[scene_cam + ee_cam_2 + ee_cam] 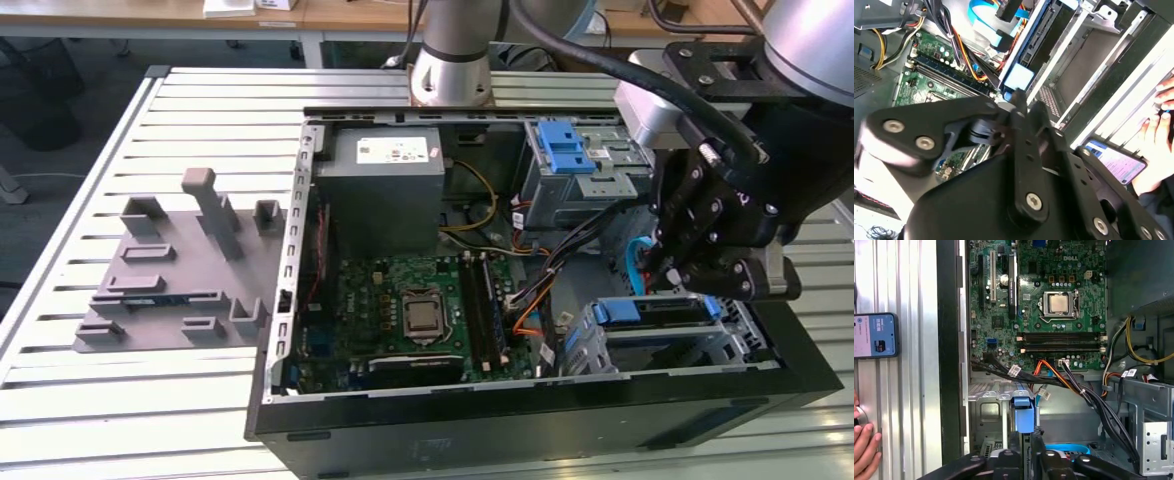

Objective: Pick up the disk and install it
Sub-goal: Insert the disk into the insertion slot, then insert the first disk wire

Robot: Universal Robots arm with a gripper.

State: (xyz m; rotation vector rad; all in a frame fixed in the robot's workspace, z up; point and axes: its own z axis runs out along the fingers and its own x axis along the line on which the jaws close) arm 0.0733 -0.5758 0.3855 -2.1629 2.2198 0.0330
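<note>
Tool grips the blue-railed disk in its bay.

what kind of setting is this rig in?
Likely a lab or workshop bench for PC assembly: an open computer case on a slatted metal table, a grey parts fixture beside it, and desks behind.

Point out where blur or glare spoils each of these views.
Second wrist view: the hand up close is smeared, and the phone screen is washed out. First wrist view: sharp on the motherboard. Exterior view: evenly lit, the table slats show mild sheen.
</note>
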